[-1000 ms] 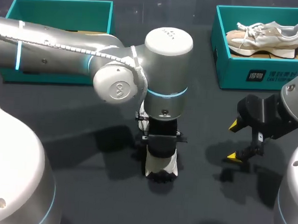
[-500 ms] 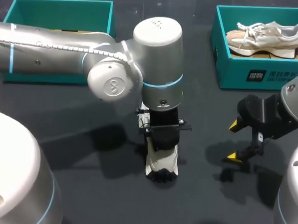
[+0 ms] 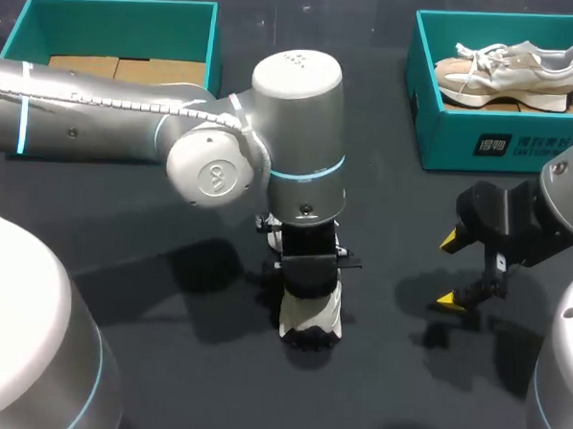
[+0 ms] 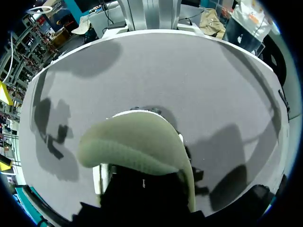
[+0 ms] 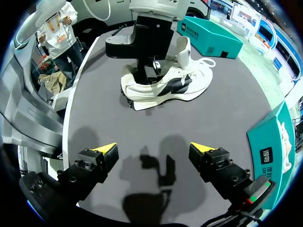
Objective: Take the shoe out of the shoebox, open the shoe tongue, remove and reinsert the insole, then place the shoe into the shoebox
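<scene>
A white shoe (image 3: 312,317) with a black sole lies on the dark table near the middle. My left gripper (image 3: 309,273) stands straight down on its opening and hides most of it. In the left wrist view the shoe's pale, curved heel collar arches up right ahead of that gripper, with the shoe's white rim (image 4: 125,114) beyond it. The right wrist view shows the shoe (image 5: 165,85) on its sole, the left gripper (image 5: 150,71) in it and a pale flap (image 5: 183,51) standing up beside the laces. My right gripper (image 3: 449,271) (image 5: 158,151) hovers open to the shoe's right.
A teal shoebox (image 3: 444,136) at the back right holds a second, beige-white shoe (image 3: 510,72). Another teal box (image 3: 114,13) at the back left has only cardboard in it. My left arm spans the table's left half.
The left arm's wrist has swung a little to the left while its gripper stayed on the shoe. The right arm has not moved.
</scene>
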Robot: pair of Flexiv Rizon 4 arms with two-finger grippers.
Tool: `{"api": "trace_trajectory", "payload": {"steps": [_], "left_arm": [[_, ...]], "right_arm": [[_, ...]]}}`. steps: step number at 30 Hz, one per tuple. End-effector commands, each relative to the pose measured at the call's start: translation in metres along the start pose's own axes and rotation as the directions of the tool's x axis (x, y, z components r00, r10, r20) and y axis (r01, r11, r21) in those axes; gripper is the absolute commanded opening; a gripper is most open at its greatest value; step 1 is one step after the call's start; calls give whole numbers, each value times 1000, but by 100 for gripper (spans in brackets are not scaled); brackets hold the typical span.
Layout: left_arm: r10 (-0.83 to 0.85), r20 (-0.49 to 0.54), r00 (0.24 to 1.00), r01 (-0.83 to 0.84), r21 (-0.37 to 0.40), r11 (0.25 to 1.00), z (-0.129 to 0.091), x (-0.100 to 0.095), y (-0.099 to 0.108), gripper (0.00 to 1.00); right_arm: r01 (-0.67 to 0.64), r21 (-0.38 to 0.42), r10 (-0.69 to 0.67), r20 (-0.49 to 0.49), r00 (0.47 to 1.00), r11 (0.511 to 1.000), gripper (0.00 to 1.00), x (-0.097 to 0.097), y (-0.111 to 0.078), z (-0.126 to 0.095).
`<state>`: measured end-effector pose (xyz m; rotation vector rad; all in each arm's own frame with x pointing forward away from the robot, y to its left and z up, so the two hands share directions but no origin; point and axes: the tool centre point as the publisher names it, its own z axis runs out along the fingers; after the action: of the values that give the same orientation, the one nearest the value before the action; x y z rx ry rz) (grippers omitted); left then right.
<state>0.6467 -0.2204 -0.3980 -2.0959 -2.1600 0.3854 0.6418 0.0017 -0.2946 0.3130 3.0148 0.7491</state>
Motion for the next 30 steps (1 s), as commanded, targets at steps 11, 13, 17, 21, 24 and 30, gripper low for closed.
{"api": "trace_trajectory", "payload": {"steps": [11,13,17,21,24,30], "left_arm": [[29,99,995,-17,-119,993,-58,14,16,0],[45,105,993,-32,-124,992,-65,11,14,0],[59,94,994,-40,-195,980,-71,2,11,0],[42,70,997,-23,-259,966,-66,-3,15,0],[24,54,998,-8,-292,956,-61,-4,21,0],[-12,36,999,23,-314,949,-59,-5,32,13]], "right_arm": [[0,1,0,4,1000,1000,100,2,-1,0],[0,1,0,4,1000,1000,100,2,-1,0],[0,1,0,4,1000,1000,100,2,-1,0],[0,1,0,4,1000,1000,100,2,-1,0],[0,1,0,4,1000,1000,100,2,-1,0],[0,1,0,4,1000,1000,100,2,-1,0]]}}
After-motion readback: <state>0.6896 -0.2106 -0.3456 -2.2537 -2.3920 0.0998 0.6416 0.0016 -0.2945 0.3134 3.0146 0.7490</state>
